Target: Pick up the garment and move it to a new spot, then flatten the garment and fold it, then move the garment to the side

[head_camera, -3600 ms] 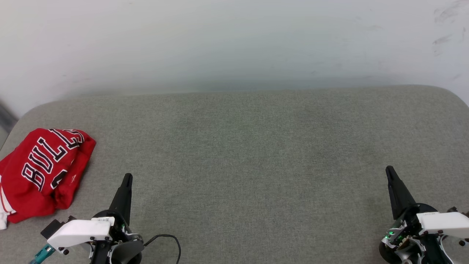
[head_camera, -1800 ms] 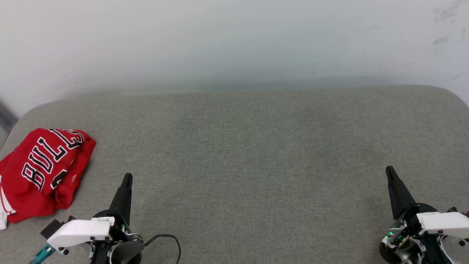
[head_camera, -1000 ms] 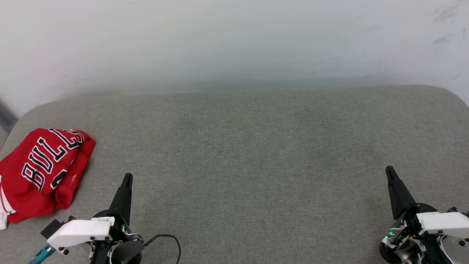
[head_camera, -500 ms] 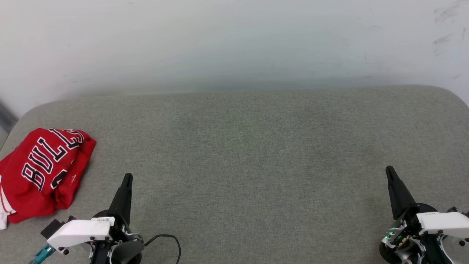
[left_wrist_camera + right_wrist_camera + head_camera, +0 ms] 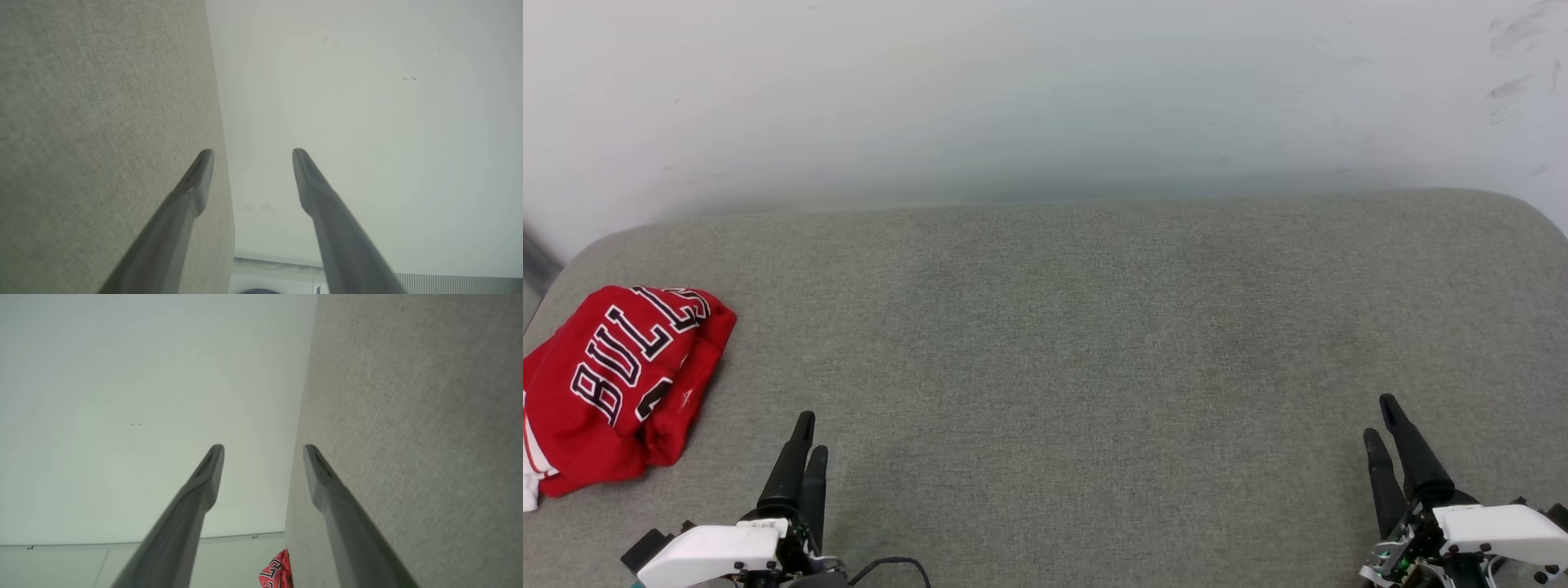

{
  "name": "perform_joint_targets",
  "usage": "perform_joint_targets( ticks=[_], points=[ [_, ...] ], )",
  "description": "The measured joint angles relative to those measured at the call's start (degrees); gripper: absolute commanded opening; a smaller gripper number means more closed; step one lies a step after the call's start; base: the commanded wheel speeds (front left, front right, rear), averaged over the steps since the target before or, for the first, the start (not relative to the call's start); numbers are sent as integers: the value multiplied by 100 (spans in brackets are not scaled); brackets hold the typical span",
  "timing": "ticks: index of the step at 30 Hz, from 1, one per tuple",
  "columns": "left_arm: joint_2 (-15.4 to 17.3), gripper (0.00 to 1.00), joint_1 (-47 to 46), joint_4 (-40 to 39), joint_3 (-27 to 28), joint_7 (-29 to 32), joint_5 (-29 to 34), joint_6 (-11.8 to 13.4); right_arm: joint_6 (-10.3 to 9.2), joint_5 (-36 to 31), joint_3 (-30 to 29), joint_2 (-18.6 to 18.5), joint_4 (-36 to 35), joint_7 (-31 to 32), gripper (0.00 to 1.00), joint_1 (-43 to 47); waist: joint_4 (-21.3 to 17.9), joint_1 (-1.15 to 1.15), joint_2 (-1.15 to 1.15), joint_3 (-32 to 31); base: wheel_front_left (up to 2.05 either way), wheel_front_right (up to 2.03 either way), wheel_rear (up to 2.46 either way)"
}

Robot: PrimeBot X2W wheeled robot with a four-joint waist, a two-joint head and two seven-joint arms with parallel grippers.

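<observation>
The garment [image 5: 613, 384] is a red jersey with black, white-outlined lettering, bunched in a heap at the far left of the grey padded surface [image 5: 1078, 343]; a sliver of the garment [image 5: 278, 573] also peeks in at the bottom of the right wrist view. My left gripper [image 5: 809, 433] sits low at the lower left, right of the heap and apart from it, fingers open and empty. In the left wrist view the left gripper [image 5: 249, 153] shows a clear gap. My right gripper [image 5: 1382, 418] stands open and empty at the lower right, and the right gripper [image 5: 263, 449] shows parted fingers.
A pale wall [image 5: 1045, 90] rises behind the grey surface. The surface's rounded corners show at the back left and back right. A dark strip [image 5: 535, 261] lies beyond the left edge.
Both grippers have opened from shut. Both have drawn back toward the bottom of the head view. The garment has not moved.
</observation>
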Motion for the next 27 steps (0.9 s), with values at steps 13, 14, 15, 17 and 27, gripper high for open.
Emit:
perform_joint_targets(
  ticks=[13, 14, 15, 17, 27],
  points=[
    [0, 100, 156, -245, 105, -347, 502, 0, 1, -788, 51, 2, -111, -344, 100, 59, -26, 0, 0, 4, 0, 0, 0],
    [0, 100, 164, -260, 135, -377, 550, 0, 0, -873, 48, 2, -133, -360, 100, 61, -28, 0, 0, 5, 0, 0, 0],
    [0, 100, 179, -270, 171, -398, 601, 0, 1, -971, 40, 2, -155, -400, 100, 62, -30, 0, 0, 6, 0, 0, 0],
    [1, 100, 219, -292, 222, -445, 732, 0, 0, -1198, 22, 2, -186, -442, 100, 64, -34, 0, 0, 7, 0, 0, 0],
    [2, 100, 266, -573, 593, -676, 1646, 0, 1, -2773, -35, 3, -612, -658, 100, 64, -47, 0, 0, 19, 0, 0, 0]
  ],
)
